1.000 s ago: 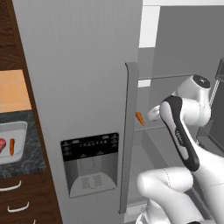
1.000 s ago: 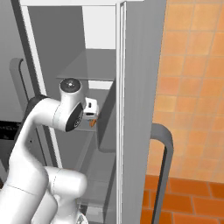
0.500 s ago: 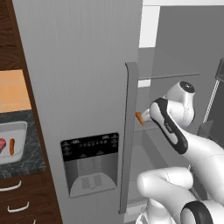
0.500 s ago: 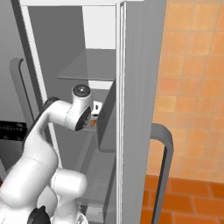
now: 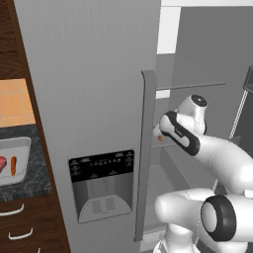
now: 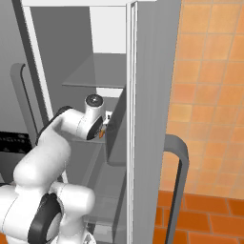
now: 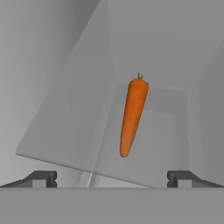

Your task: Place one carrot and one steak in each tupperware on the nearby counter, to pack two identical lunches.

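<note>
**Desk:** Where's the gripper [image 7: 112, 177] right now?

**Me:** I have the arm reaching into the open fridge, the hand level with a glass shelf [image 7: 144, 144]. My jaws stand wide apart and empty, the two tips showing near the bottom corners of the hand view.

**Desk:** And the target?

**Me:** A carrot [image 7: 132, 116] lies on that shelf, straight ahead of the jaws and roughly centred between them. Its long axis runs away from the hand, green stub far, thin tip toward me, leaning slightly to one side. So the jaws should close across its width, I judge. From the right base view the carrot [image 6: 102, 133] is a small orange spot just beside the hand.

**Desk:** The lunches?

**Me:** On the dark surface [image 5: 29, 183] left of the fridge, one tupperware [image 5: 20, 148] already holds a steak [image 5: 3, 163] and a carrot stick [image 5: 13, 166], side by side. I take it this carrot goes to the second tray.
</note>
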